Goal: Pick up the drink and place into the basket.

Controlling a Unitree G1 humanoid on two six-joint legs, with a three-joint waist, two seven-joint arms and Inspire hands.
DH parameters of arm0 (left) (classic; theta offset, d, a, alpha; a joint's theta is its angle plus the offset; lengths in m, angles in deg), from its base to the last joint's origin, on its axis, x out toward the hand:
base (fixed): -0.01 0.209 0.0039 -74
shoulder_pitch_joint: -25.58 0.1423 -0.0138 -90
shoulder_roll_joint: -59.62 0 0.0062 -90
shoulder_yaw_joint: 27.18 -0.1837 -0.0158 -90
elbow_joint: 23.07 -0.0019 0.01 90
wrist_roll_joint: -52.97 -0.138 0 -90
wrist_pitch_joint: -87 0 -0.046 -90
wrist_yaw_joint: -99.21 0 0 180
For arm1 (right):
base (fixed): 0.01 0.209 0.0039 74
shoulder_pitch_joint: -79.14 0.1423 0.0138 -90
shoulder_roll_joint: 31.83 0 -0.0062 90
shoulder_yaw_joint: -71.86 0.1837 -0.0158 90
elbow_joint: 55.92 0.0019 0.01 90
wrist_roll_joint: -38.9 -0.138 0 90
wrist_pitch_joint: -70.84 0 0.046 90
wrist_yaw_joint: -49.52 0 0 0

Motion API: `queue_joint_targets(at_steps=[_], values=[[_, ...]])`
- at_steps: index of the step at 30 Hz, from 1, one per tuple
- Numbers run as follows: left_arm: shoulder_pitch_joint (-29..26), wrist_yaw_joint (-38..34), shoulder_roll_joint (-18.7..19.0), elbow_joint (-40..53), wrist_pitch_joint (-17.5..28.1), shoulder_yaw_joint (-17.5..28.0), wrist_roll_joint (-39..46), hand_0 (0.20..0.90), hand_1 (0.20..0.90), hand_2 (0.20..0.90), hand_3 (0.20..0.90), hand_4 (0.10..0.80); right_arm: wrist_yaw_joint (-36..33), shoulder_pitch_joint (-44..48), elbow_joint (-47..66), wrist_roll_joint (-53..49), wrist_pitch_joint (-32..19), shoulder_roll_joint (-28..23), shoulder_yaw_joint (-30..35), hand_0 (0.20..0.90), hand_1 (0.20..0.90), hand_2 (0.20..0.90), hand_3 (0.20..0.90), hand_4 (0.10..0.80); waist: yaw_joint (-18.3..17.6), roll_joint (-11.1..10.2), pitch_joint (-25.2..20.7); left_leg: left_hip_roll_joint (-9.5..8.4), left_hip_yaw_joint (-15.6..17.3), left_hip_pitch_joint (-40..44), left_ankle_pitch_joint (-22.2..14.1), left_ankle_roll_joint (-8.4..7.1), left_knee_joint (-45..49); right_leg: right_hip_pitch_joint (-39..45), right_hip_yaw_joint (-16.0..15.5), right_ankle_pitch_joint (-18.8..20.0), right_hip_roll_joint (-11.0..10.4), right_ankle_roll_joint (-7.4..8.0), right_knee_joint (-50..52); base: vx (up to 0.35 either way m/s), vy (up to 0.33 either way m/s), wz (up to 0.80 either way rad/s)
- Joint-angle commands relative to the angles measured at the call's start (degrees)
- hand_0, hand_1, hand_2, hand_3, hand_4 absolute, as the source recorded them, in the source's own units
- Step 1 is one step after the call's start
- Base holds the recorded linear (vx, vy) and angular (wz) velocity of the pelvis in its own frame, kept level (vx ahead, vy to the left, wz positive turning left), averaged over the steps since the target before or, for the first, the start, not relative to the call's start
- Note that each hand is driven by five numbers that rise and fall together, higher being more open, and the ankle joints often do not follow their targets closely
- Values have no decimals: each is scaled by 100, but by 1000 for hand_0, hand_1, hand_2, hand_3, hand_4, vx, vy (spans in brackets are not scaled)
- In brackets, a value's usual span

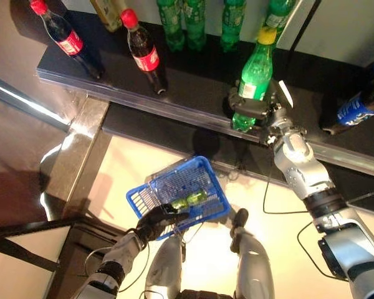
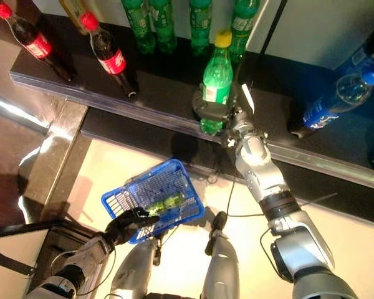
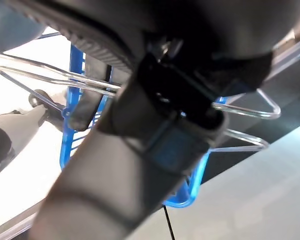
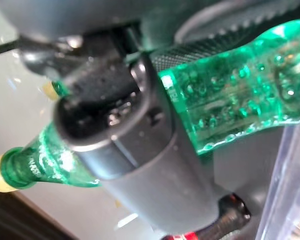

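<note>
Cola bottles (image 1: pixel 143 53): I see two with red caps standing at the left end of the dark shelf (image 1: pixel 193 87), well apart from my hands.
Left hand (image 1: pixel 157 221): I have its fingers clenched round the wire handle of the basket, holding it low in front of the shelf.
Basket (image 1: pixel 140 200): blue, tilted, hanging from my left hand; one small green bottle (image 1: pixel 190 199) lies on its side inside.
Back row (image 1: pixel 196 22): I count several green bottles upright along the rear of the shelf.
Drink (image 1: pixel 255 75): green bottle with a yellow cap, standing near the shelf's front edge, leaning slightly.
Right hand (image 1: pixel 252 109): I have its fingers wrapped round the drink's lower half.
Blue bottle (image 1: pixel 358 106): at the shelf's right end, apart from my right hand.
</note>
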Motion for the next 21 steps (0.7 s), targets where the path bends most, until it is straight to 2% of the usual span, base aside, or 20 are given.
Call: queue_joint_targets(at_steps=[1, 9, 18, 21], values=[[779, 387, 550, 209, 254, -24, -172, 300, 300, 300, 200, 100, 184, 360, 1079, 99, -845, 58, 364, 300, 300, 300, 200, 100, 184, -272, -1233, -164, 54, -205, 392, 150, -302, 779, 115, -552, -245, 541, -205, 59, -25, 3], [923, 362, 533, 299, 307, 404, -1, 300, 300, 300, 200, 100, 268, -441, 1597, 133, -821, 54, 382, 300, 300, 300, 200, 100, 235, -409, -1954, -56, 227, 371, 599, 64, -984, 1452, -70, -483, -75, 573, -731, 91, -25, 6], [1036, 609, 431, 908, 540, 566, 283, 300, 300, 300, 200, 100, 266, -817, 1738, 121, -843, 110, 493, 300, 300, 300, 200, 100, 325, -480, -2220, 3, 241, 594, 578, 24, -1059, 1818, -196, -467, 18, 540, -970, 17, -8, 12], [1174, 800, 406, 1662, 625, 577, 588, 300, 300, 300, 200, 100, 431, -962, 1689, 8, -895, 133, 587, 300, 300, 300, 200, 100, 417, -525, -2301, 20, 213, 679, 566, 11, -1075, 1972, -320, -455, 32, 538, -1050, -4, 18, 8]])
